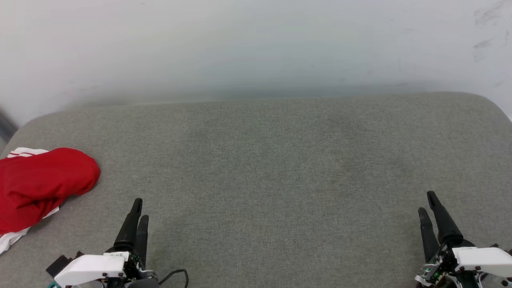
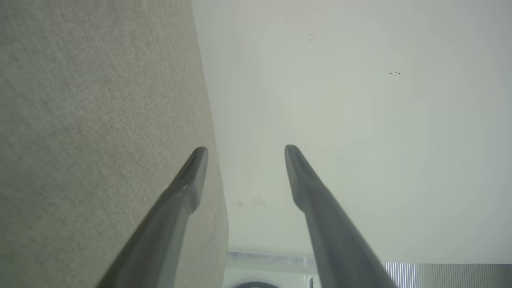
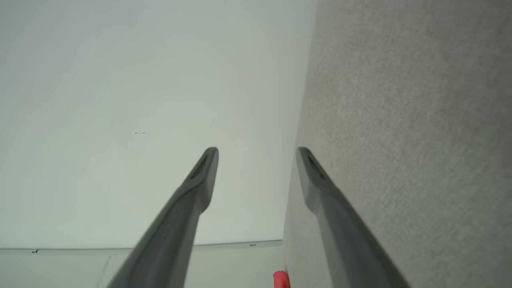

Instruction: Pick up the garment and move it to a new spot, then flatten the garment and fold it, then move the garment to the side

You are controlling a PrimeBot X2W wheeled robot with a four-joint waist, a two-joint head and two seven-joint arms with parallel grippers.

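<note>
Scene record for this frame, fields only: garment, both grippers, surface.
garment: red with white trim, bunched up, at the left edge of the surface, not held
left gripper: open, empty, close to the garment but apart from it
right gripper: open, empty, on the side away from the garment
surface: grey fabric, backed by a white wall

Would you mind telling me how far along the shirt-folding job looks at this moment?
Done: nothing clearly; the red jersey lies bunched at the left edge of the grey padded surface, white sleeve fabric poking out. In hand: nothing; the left gripper and right gripper are open, empty and apart from it. Left: pick it up, move it, flatten, fold, set aside.
</note>
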